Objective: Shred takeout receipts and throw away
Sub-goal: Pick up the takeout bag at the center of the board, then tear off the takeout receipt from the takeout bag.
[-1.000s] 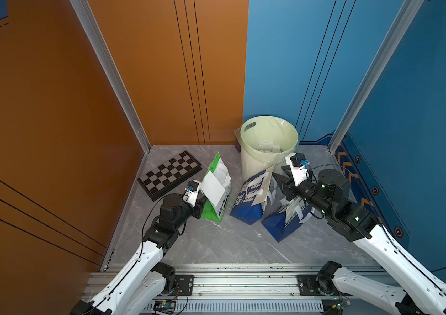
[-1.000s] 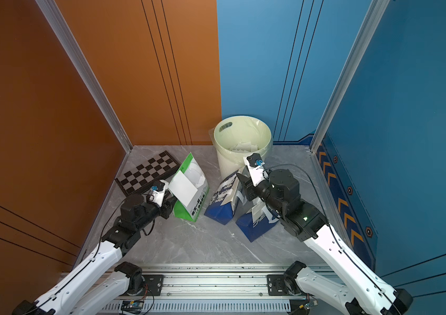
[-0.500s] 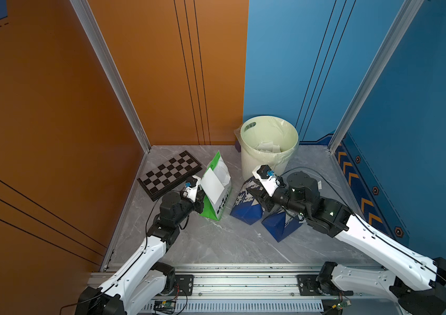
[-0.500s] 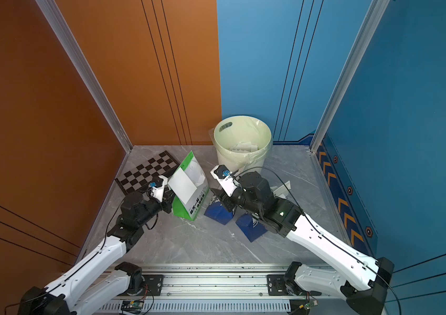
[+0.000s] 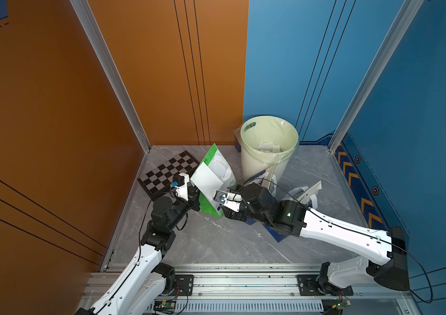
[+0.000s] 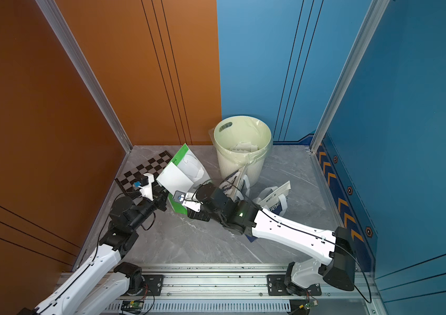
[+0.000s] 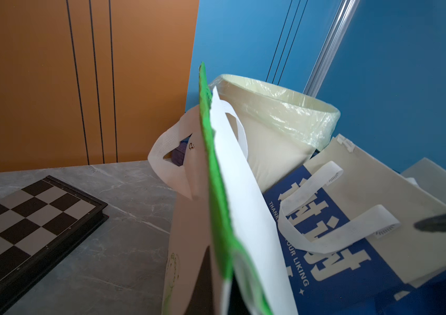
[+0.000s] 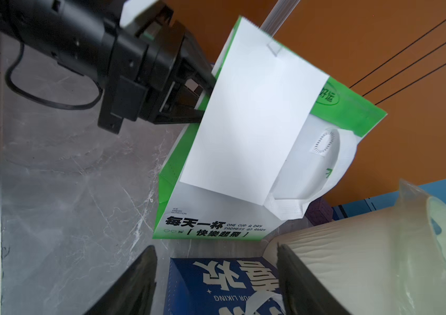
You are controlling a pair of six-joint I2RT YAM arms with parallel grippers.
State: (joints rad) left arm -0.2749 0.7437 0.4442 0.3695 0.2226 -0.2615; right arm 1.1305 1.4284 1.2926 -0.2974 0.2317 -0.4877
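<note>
Against green-white bag (image 8: pixel 352 109), smooth flat rectangular paper receipt (image 8: pixel 252 122)

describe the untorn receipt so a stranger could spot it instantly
Find the pale bin by the back wall; left of it stands a green and white bag. The receipt is the blank white sheet on its front, unprinted unlike the bag.

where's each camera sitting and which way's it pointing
Top views: high above the rail, looking down on the table; left arm to left gripper, right arm to right gripper show.
Left wrist: on the left arm, looking along the receipt toward the bin; own arm barely shows.
Right wrist: on the right arm, facing the receipt's flat side; own spread fingers, left gripper show.
Shared by wrists: receipt, green-white bag, bin.
</note>
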